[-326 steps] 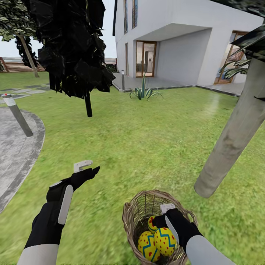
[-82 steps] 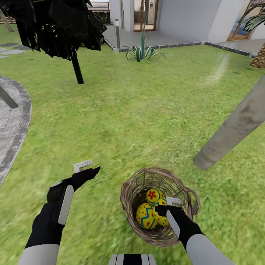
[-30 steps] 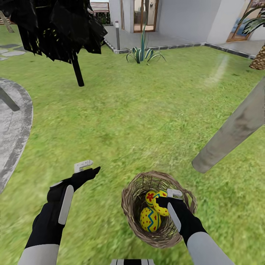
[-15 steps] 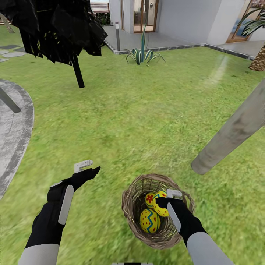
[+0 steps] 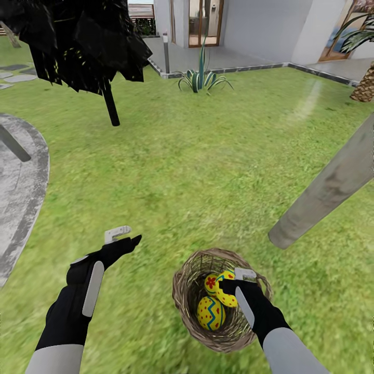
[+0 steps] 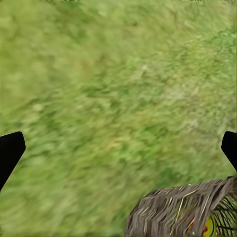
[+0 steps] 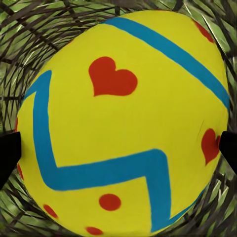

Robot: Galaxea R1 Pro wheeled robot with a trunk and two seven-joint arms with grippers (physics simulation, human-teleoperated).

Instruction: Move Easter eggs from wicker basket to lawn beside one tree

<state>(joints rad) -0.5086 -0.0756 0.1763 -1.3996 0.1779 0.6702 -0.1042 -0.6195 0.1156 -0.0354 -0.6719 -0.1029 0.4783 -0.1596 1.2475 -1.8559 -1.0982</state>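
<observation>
On the far left of the head view we see a curved patch of grey paving (image 5: 21, 197) at nine o'clock, and above it, at eleven o'clock, a near-black tree (image 5: 83, 41) with a thin black trunk. The lawn (image 5: 197, 171) spreads across the middle as mottled green grass. At twelve o'clock stands a spiky green plant (image 5: 200, 78) before a white house (image 5: 259, 26).

Our left gripper (image 5: 122, 238) hangs over bare grass at seven o'clock, its two fingers spread apart and holding nothing. In the left wrist view, both dark fingertips (image 6: 10, 153) sit at the picture's edges with grass between them, and the woven rim of the wicker basket (image 6: 182, 207) shows in a corner.

The wicker basket (image 5: 182, 306) rests on the grass at six o'clock, round and brown. Inside it we see three Easter eggs: a yellow egg with blue zigzag (image 5: 210, 313) lying nearest us, an egg with a red flower mark (image 5: 210, 283) behind it, and a third egg (image 5: 227, 296) at our right gripper (image 5: 235, 284), which reaches down into the basket. In the right wrist view that egg (image 7: 123, 123), yellow with red hearts and a blue zigzag band, sits between the two fingertips; we cannot tell whether they press on it.

At four o'clock, near the basket, a thick pale grey-beige tree trunk (image 5: 327, 192) leans up to the right edge.
</observation>
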